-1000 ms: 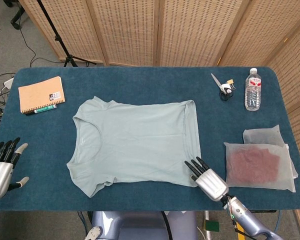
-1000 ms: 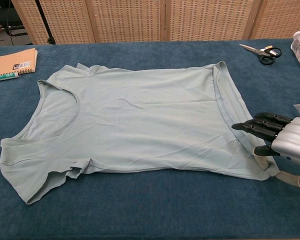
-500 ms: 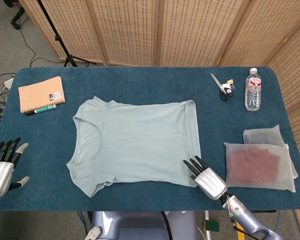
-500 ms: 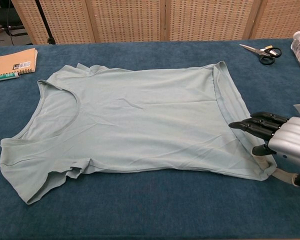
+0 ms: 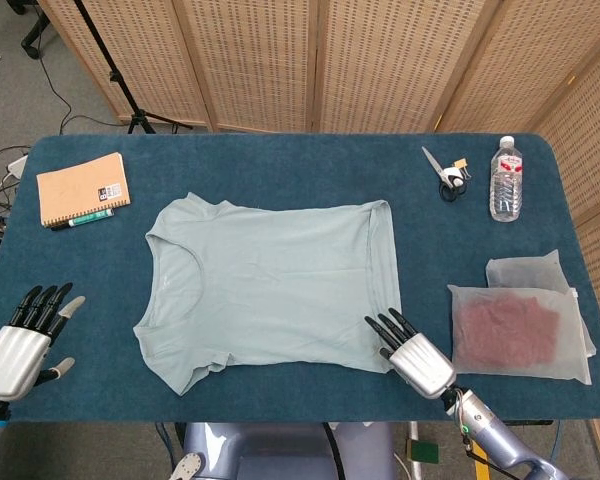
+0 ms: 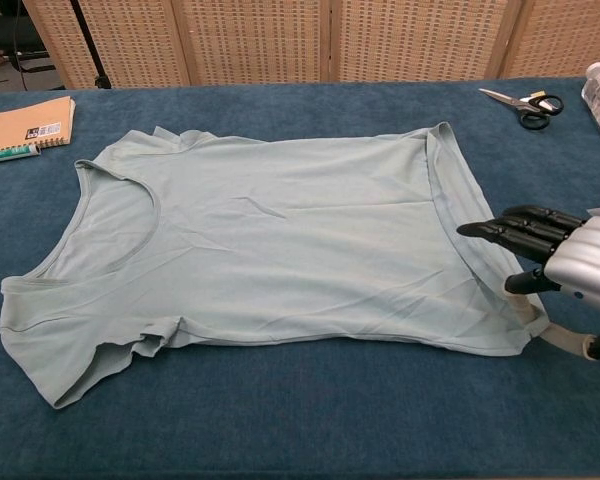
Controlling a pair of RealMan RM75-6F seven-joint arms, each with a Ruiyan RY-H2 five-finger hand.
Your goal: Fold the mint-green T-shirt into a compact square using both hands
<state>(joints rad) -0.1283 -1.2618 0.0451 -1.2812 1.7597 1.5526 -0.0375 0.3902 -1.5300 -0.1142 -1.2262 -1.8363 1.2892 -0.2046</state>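
Chest view shows the right hand (image 6: 565, 262) at the near right corner of the mint-green T-shirt (image 6: 270, 245), its dark fingers (image 6: 505, 232) stretched out flat and slightly apart over the hem edge, holding the corner. From that corner the shirt spreads flat across the middle of the blue tabletop (image 5: 280, 155), hem toward the right hand, neckline and sleeves toward the robot's left. The left hand (image 5: 25, 335) sits well apart from the shirt, near the tabletop's front left edge, fingers spread and empty. Farther out lie a notebook (image 5: 82, 187), scissors (image 5: 444, 171), a water bottle (image 5: 506, 179) and two frosted bags (image 5: 525, 325).
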